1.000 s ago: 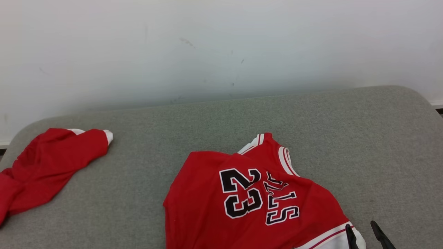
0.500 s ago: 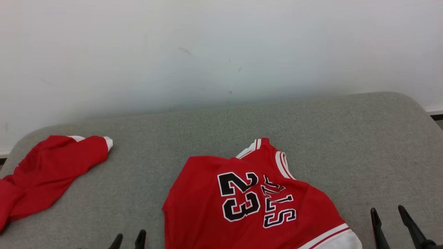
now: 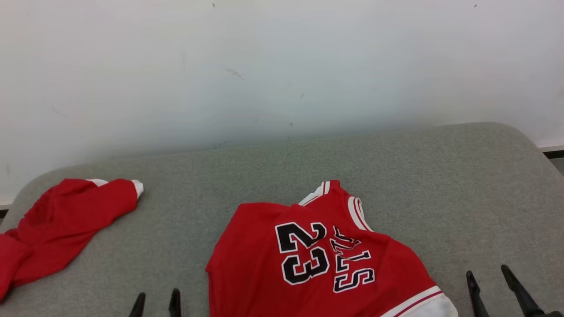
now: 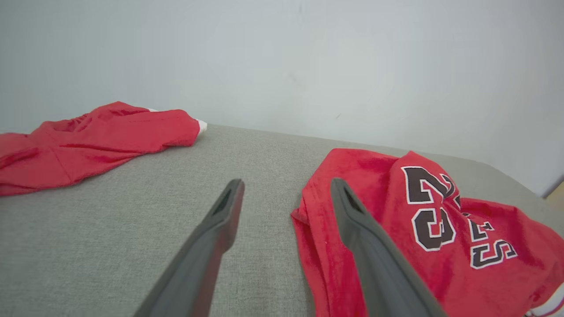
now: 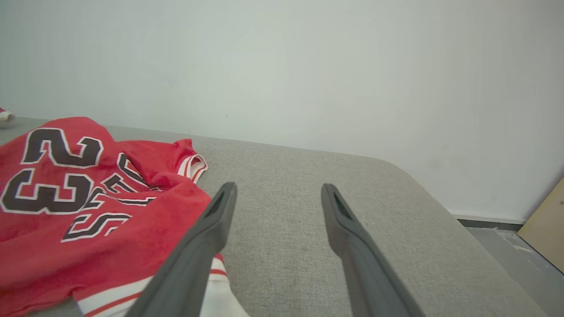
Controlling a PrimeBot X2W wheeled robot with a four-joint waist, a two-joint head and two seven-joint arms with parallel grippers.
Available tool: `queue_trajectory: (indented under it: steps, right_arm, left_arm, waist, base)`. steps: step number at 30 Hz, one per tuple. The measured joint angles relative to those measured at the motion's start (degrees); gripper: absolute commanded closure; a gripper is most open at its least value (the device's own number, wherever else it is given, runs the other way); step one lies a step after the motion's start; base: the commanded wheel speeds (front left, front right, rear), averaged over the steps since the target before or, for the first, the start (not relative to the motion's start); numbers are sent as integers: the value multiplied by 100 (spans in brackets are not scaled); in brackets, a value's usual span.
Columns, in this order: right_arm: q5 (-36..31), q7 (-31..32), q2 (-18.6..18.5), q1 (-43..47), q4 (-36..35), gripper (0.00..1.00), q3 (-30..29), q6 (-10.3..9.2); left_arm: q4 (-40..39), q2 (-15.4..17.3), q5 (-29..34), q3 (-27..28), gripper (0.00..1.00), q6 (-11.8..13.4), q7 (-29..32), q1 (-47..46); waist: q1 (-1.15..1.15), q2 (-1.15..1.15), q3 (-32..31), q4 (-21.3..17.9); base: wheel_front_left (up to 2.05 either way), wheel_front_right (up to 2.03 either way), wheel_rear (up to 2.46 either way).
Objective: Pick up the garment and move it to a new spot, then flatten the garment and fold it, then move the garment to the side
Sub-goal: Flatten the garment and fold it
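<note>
Grey padded bench (image 3: pixel 264 176) against a white wall (image 3: pixel 282 66). From the head view I see the red jersey (image 3: pixel 317 259) at the bench's near edge, between my left gripper (image 3: pixel 157 294) and right gripper (image 3: pixel 487 270), both spread and empty. Left wrist: one finger (image 4: pixel 374 255) crosses the jersey's edge. Right wrist: the jersey's hem lies beside one finger (image 5: pixel 194 255).

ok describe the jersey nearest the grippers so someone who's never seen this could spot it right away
Start at the grey padded table against the white wall. The jersey lies rumpled at its near edge, right of middle in the head view. Unlike the other red garment at the left end, it bears a black 23 and lettering outlined in white.
</note>
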Motion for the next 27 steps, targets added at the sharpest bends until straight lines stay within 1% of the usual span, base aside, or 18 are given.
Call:
queue_trajectory:
  steps: [2,3,5,9,13,16,24,27]
  right_arm:
    - [-2,0,55,32,29,0,66,0]
    - [-4,0,81,37,45,0,87,0]
    - [-4,0,110,37,87,0,193,0]
    - [3,0,127,27,131,0,322,0]
    - [20,0,147,-38,165,0,386,0]
    - [54,0,169,-64,176,0,417,0]
    - [166,0,191,-69,189,0,415,0]
    - [193,0,196,-69,186,0,409,0]
  left_arm:
    - [19,-253,320,259,0,-192,0,119]
    - [3,-398,443,411,0,-248,0,163]
    - [9,-576,609,656,0,-392,0,226]
    - [45,-746,869,915,0,-705,0,264]
    - [158,-824,889,1053,0,-899,0,212]
    - [209,-838,915,1078,0,-975,0,133]
    - [301,-845,779,1009,0,-1005,0,112]
    - [345,-845,744,981,0,-1054,0,112]
  waist:
    - [0,0,-12,8]
    - [0,0,-16,10]
    - [0,0,-28,14]
    - [0,0,-22,42]
    - [0,0,-16,63]
    - [0,0,-13,61]
    - [0,0,-9,59]
    - [0,0,-16,64]
  base:
    - [0,0,0]
    - [0,0,0]
    - [0,0,0]
    - [0,0,0]
    - [0,0,0]
    - [0,0,0]
    - [0,0,0]
    - [0,0,0]
